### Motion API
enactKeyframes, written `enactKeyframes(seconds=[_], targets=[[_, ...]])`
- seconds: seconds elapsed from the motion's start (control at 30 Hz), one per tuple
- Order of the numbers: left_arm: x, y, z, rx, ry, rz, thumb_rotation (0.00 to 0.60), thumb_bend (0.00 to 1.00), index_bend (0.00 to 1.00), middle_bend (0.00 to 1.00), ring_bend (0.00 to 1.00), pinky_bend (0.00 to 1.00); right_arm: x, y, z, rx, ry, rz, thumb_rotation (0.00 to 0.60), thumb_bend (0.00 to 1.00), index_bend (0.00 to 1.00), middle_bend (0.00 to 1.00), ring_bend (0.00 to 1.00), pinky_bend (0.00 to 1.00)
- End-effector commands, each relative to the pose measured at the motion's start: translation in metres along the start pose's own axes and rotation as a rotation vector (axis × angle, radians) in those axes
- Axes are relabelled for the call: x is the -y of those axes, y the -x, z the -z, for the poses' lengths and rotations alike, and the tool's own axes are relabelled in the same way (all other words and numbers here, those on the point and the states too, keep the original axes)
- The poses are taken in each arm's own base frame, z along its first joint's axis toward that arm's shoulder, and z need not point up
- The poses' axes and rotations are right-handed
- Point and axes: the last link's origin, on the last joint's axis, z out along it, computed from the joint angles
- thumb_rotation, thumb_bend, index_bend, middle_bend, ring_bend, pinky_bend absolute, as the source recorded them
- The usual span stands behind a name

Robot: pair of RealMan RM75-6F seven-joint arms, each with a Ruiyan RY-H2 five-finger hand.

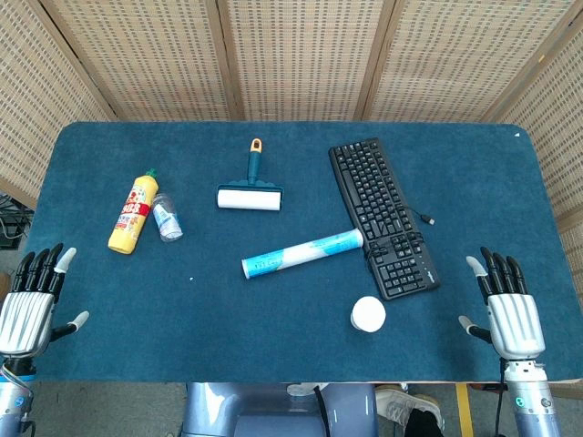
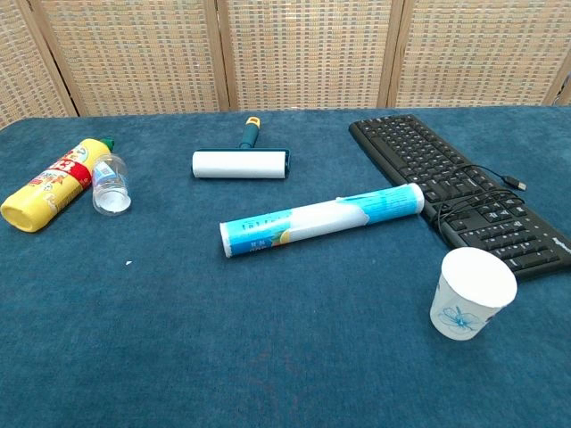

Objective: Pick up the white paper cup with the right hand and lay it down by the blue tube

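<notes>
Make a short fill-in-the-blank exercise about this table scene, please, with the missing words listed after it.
1. The cup stands ____ near the keyboard.
2. One end of the blue tube touches the ____.
3. The right hand holds ____.
4. The small clear bottle lies beside the ____ bottle.

Missing words: upright; keyboard; nothing; yellow

A big table [image 1: 109,346] with a dark blue cloth fills most of the view. Behind its far edge stand woven screens [image 1: 301,55] in wooden frames, and more screens close in the left and right sides. Under the near edge, a bit of grey floor [image 1: 109,410] shows. The light is bright and even.
</notes>
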Motion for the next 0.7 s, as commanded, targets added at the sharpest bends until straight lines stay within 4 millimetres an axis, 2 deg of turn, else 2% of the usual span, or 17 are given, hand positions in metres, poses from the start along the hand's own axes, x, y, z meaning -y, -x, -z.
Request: enactKeyframes(seconds=[0.03,0.7], targets=[[0.0001,0.0003,-0.0003,0.003,-0.001,0.000,0.600,0.09,0.00,0.00,0.00,0.00,-0.0002,0.0006,-0.0001,0.004,0.002,0.002,0.600,0.18,0.06,0.00,0.00,0.00],[0.0010,-0.0002,-0.0015,0.010,-0.002,-0.004,0.600,0.10,0.00,0.00,0.00,0.00,0.0012,0.0001,-0.0014,0.017,0.002,-0.003,0.600,0.18,0.07,0.00,0.00,0.00]])
